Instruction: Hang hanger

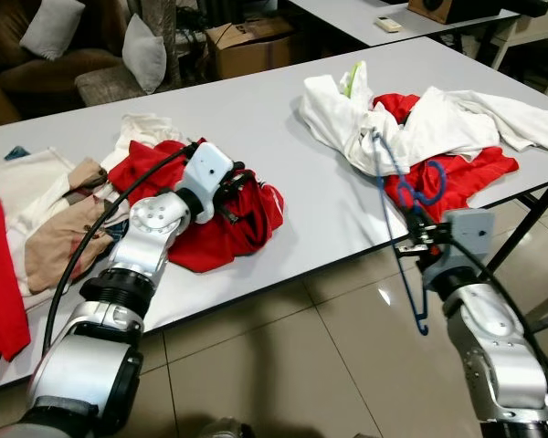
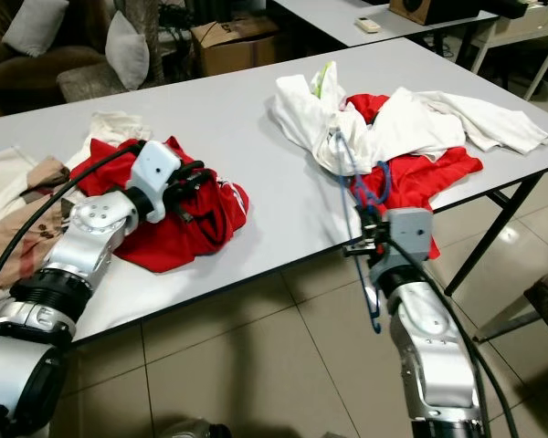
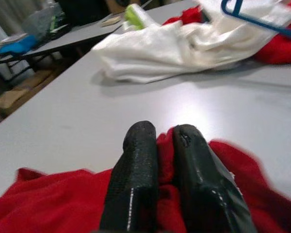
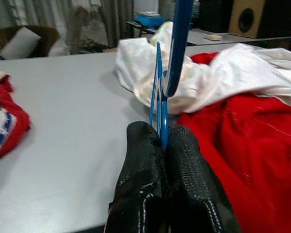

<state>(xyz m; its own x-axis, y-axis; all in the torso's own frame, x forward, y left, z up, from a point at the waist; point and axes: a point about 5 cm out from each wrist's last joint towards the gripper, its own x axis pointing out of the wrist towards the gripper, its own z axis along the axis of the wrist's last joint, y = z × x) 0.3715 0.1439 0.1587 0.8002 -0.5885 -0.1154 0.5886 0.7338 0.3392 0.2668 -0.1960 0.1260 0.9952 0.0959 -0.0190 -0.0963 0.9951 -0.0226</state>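
A blue hanger (image 1: 418,310) hangs past the table's front edge at the right, its upper part held up in front of a heap of white clothes (image 1: 347,114). My right gripper (image 1: 418,230) is shut on one thin bar of the hanger (image 4: 177,43), with the fingertips (image 4: 184,145) pressed together around it. At the left, a crumpled red garment (image 1: 247,224) lies on the grey table (image 1: 283,128). My left gripper (image 1: 237,190) rests on it, shut, with a fold of the red cloth (image 3: 48,208) pinched between its fingers (image 3: 136,165).
More red cloth (image 1: 475,169) lies under the white heap at the right. Beige and white clothes (image 1: 59,219) cover the table's left end. A cardboard box (image 1: 247,46), pillows (image 1: 142,50) and a second table (image 1: 365,14) stand behind. Tiled floor (image 1: 292,365) lies below the front edge.
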